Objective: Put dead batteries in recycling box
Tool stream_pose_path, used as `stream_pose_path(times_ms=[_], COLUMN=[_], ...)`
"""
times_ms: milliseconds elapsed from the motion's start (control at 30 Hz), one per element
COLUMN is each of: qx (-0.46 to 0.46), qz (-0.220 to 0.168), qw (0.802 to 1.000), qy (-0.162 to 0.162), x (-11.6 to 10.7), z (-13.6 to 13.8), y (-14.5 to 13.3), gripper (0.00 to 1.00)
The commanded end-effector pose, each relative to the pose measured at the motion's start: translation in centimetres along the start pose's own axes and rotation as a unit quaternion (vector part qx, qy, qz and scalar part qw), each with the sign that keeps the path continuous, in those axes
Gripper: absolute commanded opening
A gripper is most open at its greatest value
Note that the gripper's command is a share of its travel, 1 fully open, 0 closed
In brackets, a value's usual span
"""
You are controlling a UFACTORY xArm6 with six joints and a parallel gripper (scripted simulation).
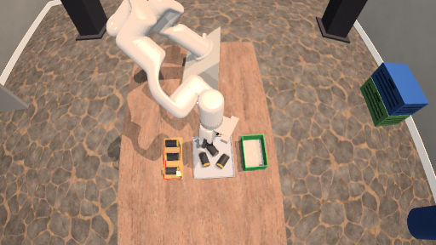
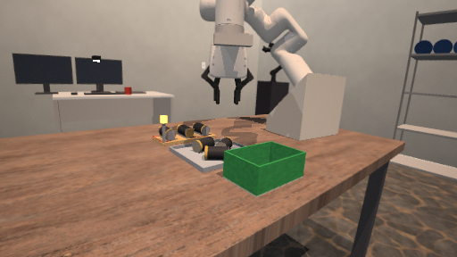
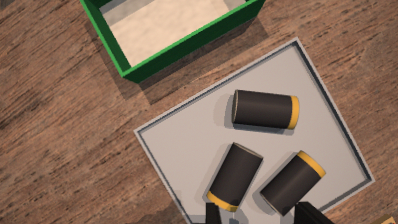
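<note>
My gripper (image 1: 207, 144) (image 2: 227, 103) (image 3: 257, 207) is partly open and empty, high above the grey tray (image 1: 200, 172) (image 2: 192, 160) (image 3: 185, 145). Three black batteries with gold bands lie in the tray: one battery (image 1: 222, 161) (image 2: 216, 153) (image 3: 265, 109) nearest the box, one battery (image 1: 204, 159) (image 2: 203, 145) (image 3: 292, 182) on the holder side, and one battery (image 1: 212, 149) (image 3: 235, 177) near the arm side. Three more lie in the orange holder (image 1: 173, 163): a front battery (image 1: 171, 171), a middle battery (image 1: 172, 156) and a back battery (image 1: 172, 143). The bulb (image 2: 163, 119) glows yellow. The green box (image 1: 265, 153) (image 2: 281, 171) (image 3: 185, 47) stands upright; no battery shows inside.
The wooden table (image 1: 196, 208) (image 2: 112, 187) carries everything. The box stands beside the tray on the side opposite the holder. The arm's pale base block (image 2: 323, 107) is at the table's back. The box's upright walls are taller than the tray's rim.
</note>
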State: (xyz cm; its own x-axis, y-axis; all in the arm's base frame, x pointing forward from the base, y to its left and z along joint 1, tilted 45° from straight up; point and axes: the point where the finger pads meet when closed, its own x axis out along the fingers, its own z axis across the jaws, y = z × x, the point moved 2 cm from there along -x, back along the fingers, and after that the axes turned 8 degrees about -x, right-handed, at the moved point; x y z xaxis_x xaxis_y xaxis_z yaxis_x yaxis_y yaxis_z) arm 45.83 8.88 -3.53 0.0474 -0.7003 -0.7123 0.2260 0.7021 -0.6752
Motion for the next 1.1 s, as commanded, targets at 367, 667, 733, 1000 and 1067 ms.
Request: stream_pose_path(times_ms=[367,667,733,1000,1067], qx=[0.214,0.226,0.226,0.226,0.226], qz=[0.002,0.002,0.002,0.002,0.002], qw=[0.977,0.974,0.974,0.974,0.974], qy=[-0.007,-0.007,-0.007,-0.007,-0.007], x=[-0.2,-0.2,-0.2,5.3,5.3], z=[0.1,0.1,0.1,0.2,0.2], y=[0.1,0.1,0.1,0.1,0.1], gripper=[0.51,0.51,0.51,0.51,0.51])
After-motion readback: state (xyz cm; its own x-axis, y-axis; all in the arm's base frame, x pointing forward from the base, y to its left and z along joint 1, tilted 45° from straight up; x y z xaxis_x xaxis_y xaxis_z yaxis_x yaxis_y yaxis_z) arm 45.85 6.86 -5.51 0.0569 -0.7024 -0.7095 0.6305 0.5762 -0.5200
